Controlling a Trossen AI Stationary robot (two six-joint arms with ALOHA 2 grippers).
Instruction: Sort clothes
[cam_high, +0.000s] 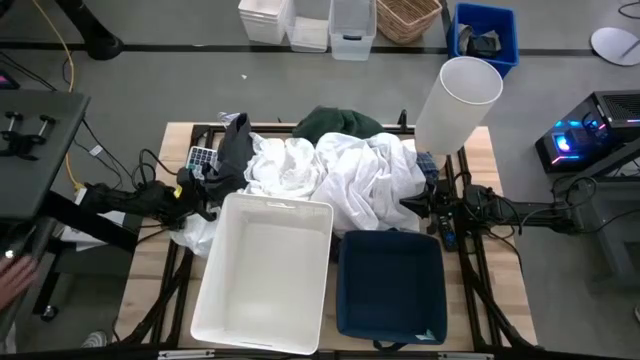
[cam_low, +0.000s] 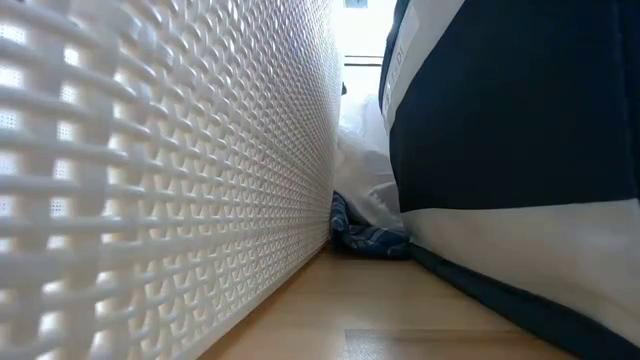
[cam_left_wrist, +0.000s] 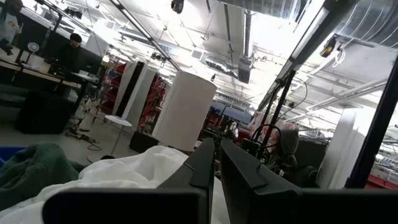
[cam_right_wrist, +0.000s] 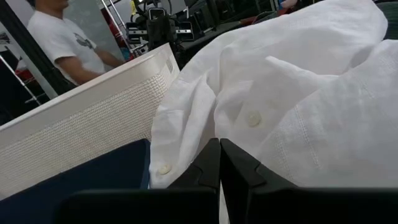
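Note:
The clothes lie in a heap on the table's far middle: several white garments (cam_high: 335, 172), a dark green one (cam_high: 336, 123) behind them, a dark grey one (cam_high: 233, 148) at the left, and a bit of blue plaid (cam_high: 428, 165) at the right. In the low view, plaid cloth (cam_low: 366, 238) lies on the table between the two bins. My left gripper (cam_high: 207, 196) is shut at the heap's left end, tipped upward (cam_left_wrist: 216, 163). My right gripper (cam_high: 413, 206) is shut at the heap's right side, its tips at a buttoned white shirt (cam_right_wrist: 280, 106). My left gripper is beside the dark grey garment and white cloth; I cannot tell whether it touches them. My right gripper comes level from the table's right side. Its shut fingertips (cam_right_wrist: 211, 155) lie against the white shirt's lower fold (cam_right_wrist: 186, 155). I cannot tell whether any cloth is between them.
A white plastic bin (cam_high: 265, 275) and a navy blue bin (cam_high: 392, 285) stand side by side on the table's near half. A tall white cylinder (cam_high: 458, 100) stands at the far right corner. A person (cam_right_wrist: 59, 37) is beyond the table's left side.

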